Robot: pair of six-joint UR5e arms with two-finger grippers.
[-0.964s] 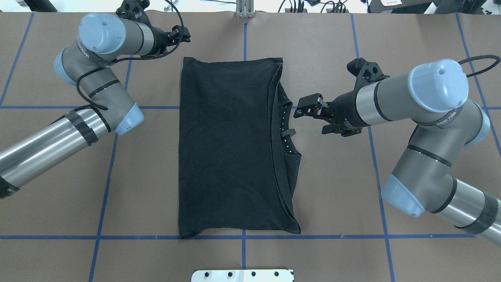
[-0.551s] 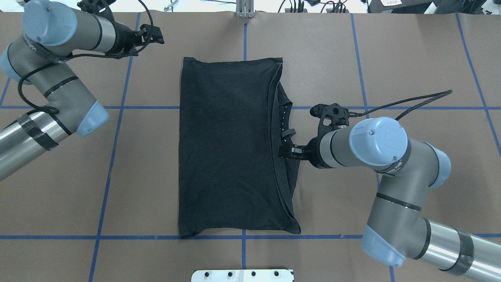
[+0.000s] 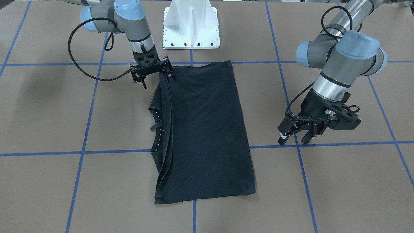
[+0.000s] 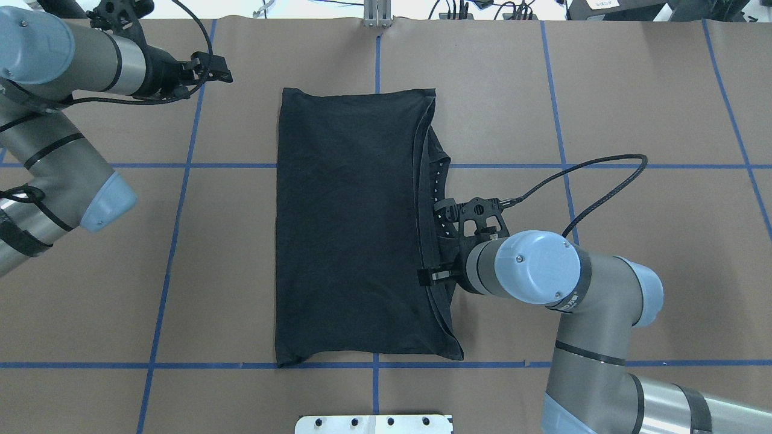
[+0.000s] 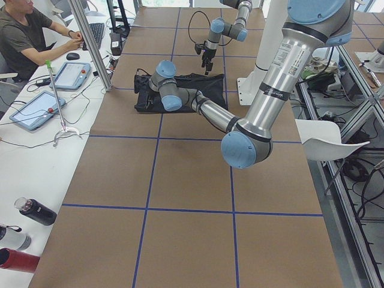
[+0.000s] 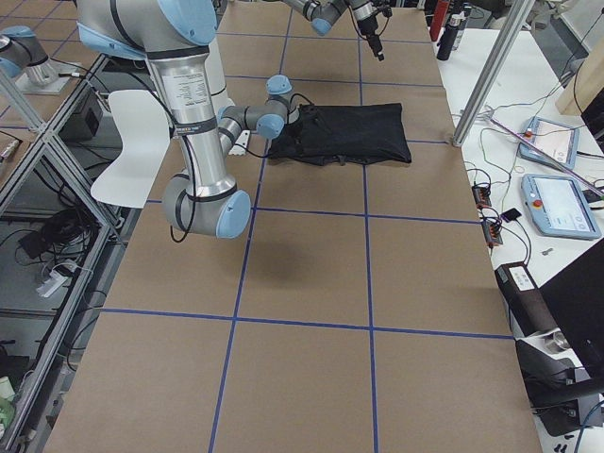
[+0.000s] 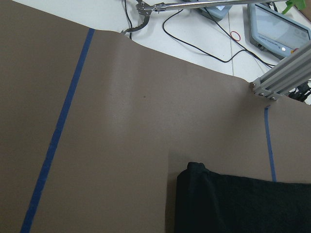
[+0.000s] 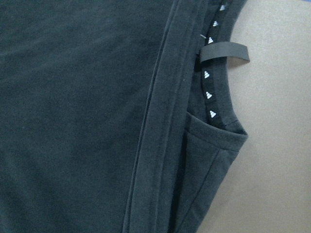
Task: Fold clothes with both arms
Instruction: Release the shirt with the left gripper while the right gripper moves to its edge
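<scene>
Black T-shirt point(image 4: 344, 229) folded into long rectangle, flat on middle of worktop point(image 4: 633, 90), plain side up. Collar point(image 8: 210, 92) peeks out along layered edge on right arm's side. Right claw point(image 3: 155, 75) spread wide, over that layered edge near collar, holding nothing; contact with cloth unclear. Left claw point(image 3: 295, 139) wide, empty, above bare worktop, well apart from shirt.
</scene>
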